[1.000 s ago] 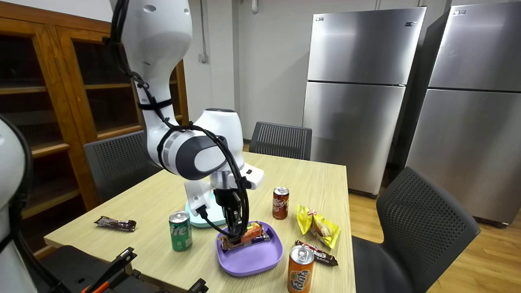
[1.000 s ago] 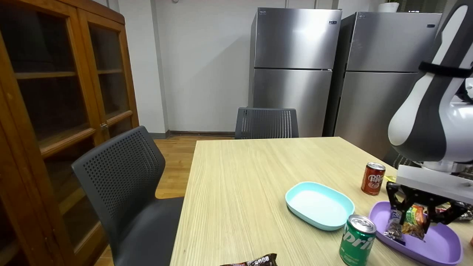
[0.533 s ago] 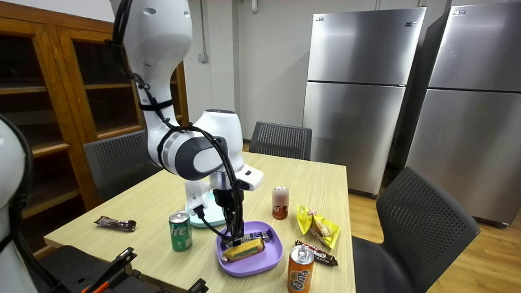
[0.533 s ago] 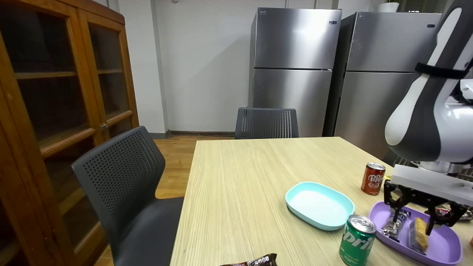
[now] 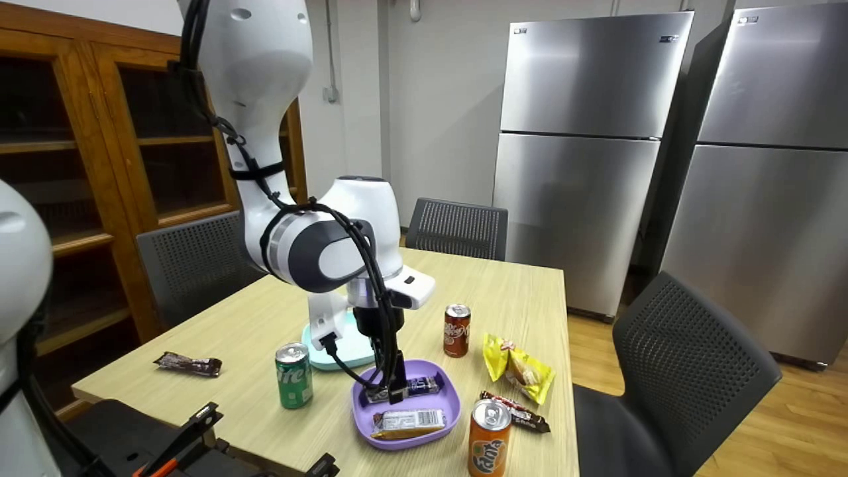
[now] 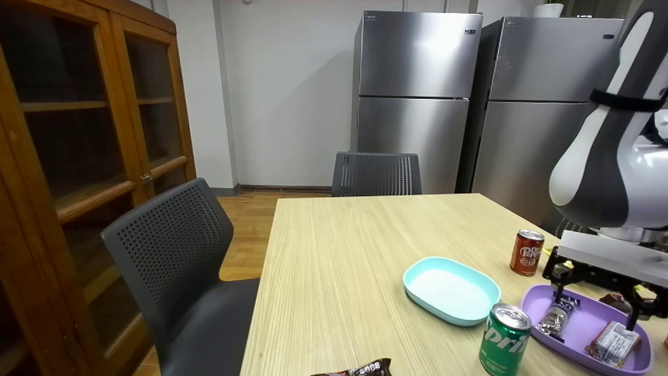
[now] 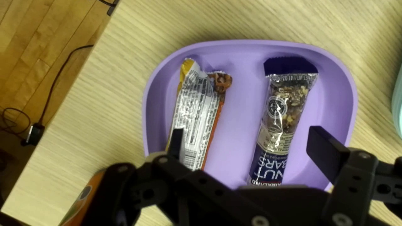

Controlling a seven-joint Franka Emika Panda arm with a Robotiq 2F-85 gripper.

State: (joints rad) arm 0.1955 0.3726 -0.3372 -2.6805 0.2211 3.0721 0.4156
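Observation:
The gripper [image 7: 249, 144] hangs open over a purple tray [image 7: 240, 110], its fingers spread wide with nothing held between them. In the wrist view, a wrapped bar [image 7: 198, 116] with a white printed back and orange edge lies in the tray's left half, partly behind the left finger [image 7: 177, 142]. A clear and dark blue nut bar [image 7: 279, 116] lies in the right half, within the span of the jaws; its lower end is hidden by the gripper body. Both exterior views show the white-backed bar [image 5: 411, 421] and the nut bar [image 6: 557, 318] lying apart in the tray.
Around the tray stand a green Sprite can [image 5: 293, 375], an orange Fanta can [image 5: 490, 440] and a Dr Pepper can [image 5: 456, 330]. A turquoise plate [image 6: 451, 292], a yellow snack bag [image 5: 518, 368] and dark wrapped bars [image 5: 187, 364] also lie on the table. Chairs surround it.
The jaws have spread from around the orange-wrapped bar. That bar has dropped into the tray and rolled away from the nut bar, and now shows its white back.

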